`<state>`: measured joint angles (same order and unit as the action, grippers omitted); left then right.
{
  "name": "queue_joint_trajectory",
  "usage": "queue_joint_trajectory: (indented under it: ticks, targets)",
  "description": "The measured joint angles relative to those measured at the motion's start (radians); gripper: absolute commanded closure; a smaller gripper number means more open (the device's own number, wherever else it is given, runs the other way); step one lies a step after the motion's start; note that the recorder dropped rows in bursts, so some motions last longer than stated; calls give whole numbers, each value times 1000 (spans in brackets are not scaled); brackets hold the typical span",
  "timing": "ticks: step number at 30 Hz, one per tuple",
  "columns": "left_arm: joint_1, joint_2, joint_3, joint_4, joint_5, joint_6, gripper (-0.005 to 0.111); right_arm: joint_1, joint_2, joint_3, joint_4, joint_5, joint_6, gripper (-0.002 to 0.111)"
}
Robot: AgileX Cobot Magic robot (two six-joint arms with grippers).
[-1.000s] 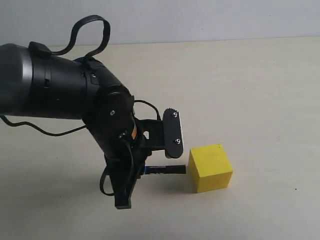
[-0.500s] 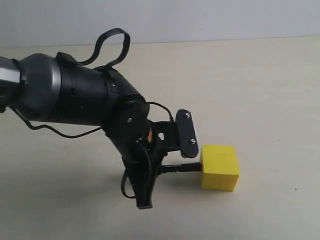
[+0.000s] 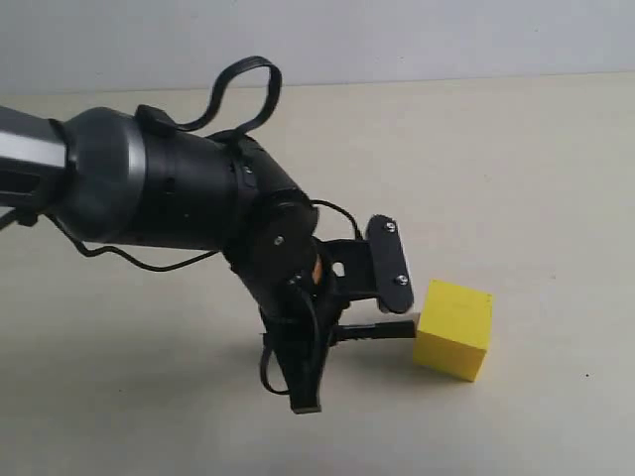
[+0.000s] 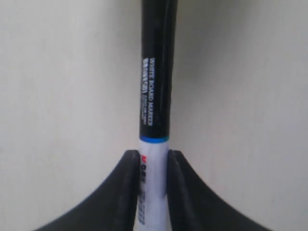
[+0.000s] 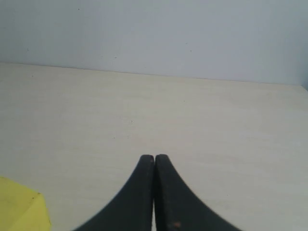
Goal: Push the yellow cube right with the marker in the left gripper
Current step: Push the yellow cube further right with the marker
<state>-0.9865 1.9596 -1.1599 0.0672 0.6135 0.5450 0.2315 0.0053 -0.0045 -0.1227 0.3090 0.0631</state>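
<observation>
Now mid-push. Left gripper (image 4: 154,166) is clamped on the marker (image 3: 382,329): the fingertips pinch the white barrel just behind the blue band, and the black cap sticks out ahead. In the exterior view the marker lies about level and points right, and its tip looks to be touching the left face of the cube (image 3: 454,328). The cube sits on the table (image 3: 536,178), right of the arm and low in that view, turned a bit so one corner faces the camera. Right gripper (image 5: 154,161) is pressed closed with nothing in it, hovering clear; a cube corner shows at the edge of its view.

Doing it well, as I judge it:
- Aim the tip at the middle of the face, because an off-centre push on a turned cube will likely spin it rather than slide it.
- Hold the marker level and low so the tip can't ride up over the top edge.
- Move slowly and straight right, since the pinch on the barrel is small and the marker could slip back or pivot under load.
</observation>
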Motion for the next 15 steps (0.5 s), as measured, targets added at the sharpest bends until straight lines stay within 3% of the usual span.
queue_joint_trajectory:
  ticks: [5, 11, 15]
  targets:
    - [-59, 21, -64, -6, 25, 0, 107, 0, 0, 0, 0, 0, 0, 108]
    - [-32, 21, -68, 1, 123, -29, 107, 0, 0, 0, 0, 0, 0, 108]
    - [-26, 21, -68, 5, 89, -35, 107, 0, 0, 0, 0, 0, 0, 108]
